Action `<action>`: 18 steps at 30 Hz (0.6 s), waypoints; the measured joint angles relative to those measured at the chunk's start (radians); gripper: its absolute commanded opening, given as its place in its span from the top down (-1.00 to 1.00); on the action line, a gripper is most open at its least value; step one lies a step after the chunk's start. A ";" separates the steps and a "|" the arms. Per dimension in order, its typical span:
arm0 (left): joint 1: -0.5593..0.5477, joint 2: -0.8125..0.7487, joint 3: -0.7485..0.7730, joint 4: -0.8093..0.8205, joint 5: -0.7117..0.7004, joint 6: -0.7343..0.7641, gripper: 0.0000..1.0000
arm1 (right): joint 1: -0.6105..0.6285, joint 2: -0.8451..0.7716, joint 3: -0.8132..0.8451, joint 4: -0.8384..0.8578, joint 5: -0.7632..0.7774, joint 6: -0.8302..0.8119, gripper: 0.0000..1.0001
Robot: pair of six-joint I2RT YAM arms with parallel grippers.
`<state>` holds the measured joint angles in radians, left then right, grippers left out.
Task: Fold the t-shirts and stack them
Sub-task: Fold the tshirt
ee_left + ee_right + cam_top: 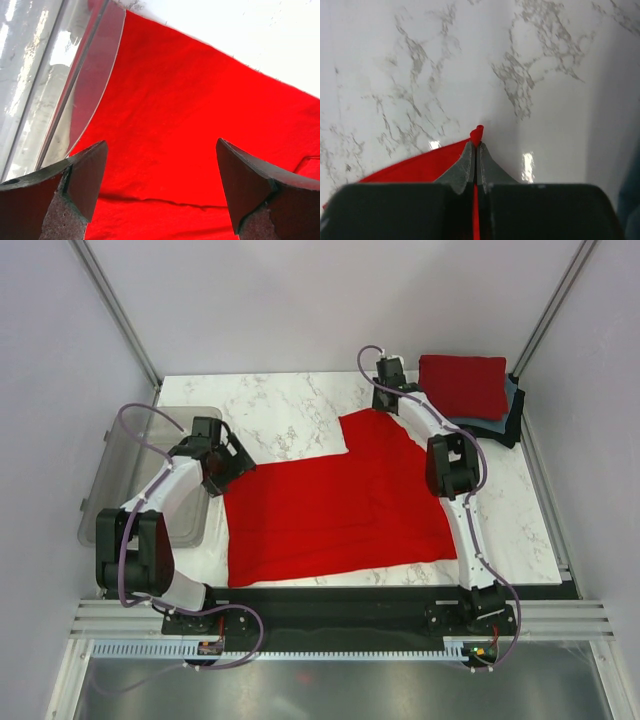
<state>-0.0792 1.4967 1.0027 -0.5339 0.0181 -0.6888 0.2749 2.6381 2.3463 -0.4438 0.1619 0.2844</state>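
Red tee [340,500] lies flat, just beside the bin [150,480]. Right gripper [476,145] is clamped on a thin sliver of the corner far from the bin and may slip on lift. Left gripper [161,144] has jaws apart over the bin-side edge and could catch the bin wall.

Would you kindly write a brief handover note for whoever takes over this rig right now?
Left gripper: jaws open, hovering over the left edge of the spread red t-shirt, beside the clear bin.
Right gripper: jaws shut on that shirt's far corner.
Done: a folded red tee tops darker tees at the far right corner of the table.
Left: fold the spread shirt and add it to that stack.
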 measured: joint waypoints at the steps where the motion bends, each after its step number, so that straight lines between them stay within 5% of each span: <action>1: -0.007 -0.002 0.000 -0.003 -0.007 0.001 -0.93 | 0.000 -0.019 -0.030 0.001 0.007 0.000 1.00; 8: -0.085 -0.016 0.039 -0.055 -0.065 0.003 -0.93 | -0.005 -0.266 -0.286 -0.081 0.108 0.000 1.00; 18: -0.137 -0.012 0.102 -0.105 -0.100 0.005 -0.93 | -0.053 -0.606 -0.380 -0.163 0.192 -0.004 1.00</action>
<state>-0.2165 1.4845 1.1049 -0.6392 -0.0814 -0.6838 0.2218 2.0323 1.9667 -0.6064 0.3538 0.2806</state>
